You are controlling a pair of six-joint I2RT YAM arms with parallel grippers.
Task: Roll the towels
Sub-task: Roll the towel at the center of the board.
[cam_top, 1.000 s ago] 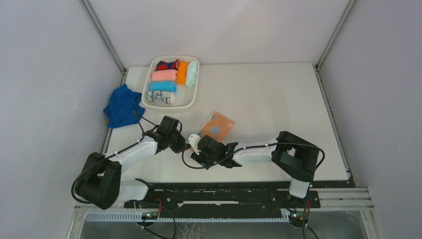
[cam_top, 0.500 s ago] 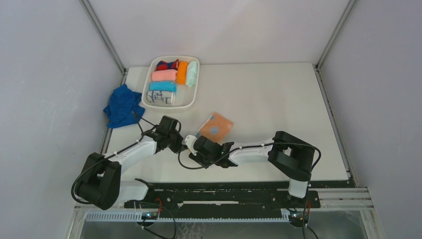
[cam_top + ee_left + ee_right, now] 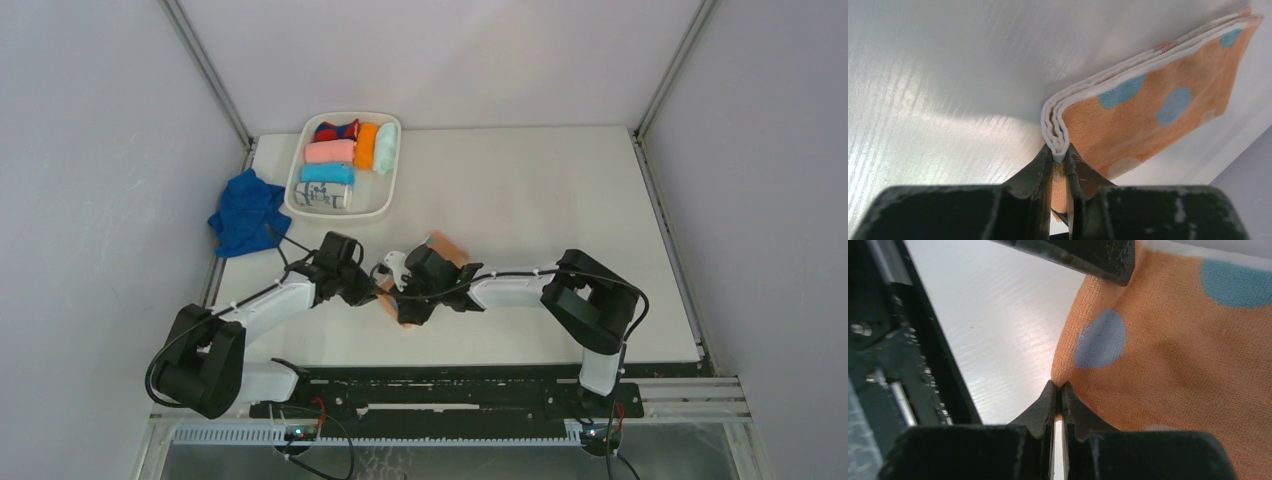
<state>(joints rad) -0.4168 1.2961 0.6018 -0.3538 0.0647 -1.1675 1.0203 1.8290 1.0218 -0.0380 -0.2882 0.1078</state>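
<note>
The likeliest failure is slip. The left gripper is clamped on one corner of the folded peach-orange towel, pinching a stack of white-edged layers. If the pull is uneven, those layers may fan apart and the fold opens. The right gripper is shut on only a thin pinch of the towel's edge, which could pop free under tension. The two grippers also sit just beside each other, so a turn of either wrist risks the fingers knocking together.

The towel sits at the near middle of the table. The arms cover most of it, but its long axis seems to run diagonally from near-left to far-right. The royal-blue towel lies crumpled at the table's left edge, untouched.
</note>
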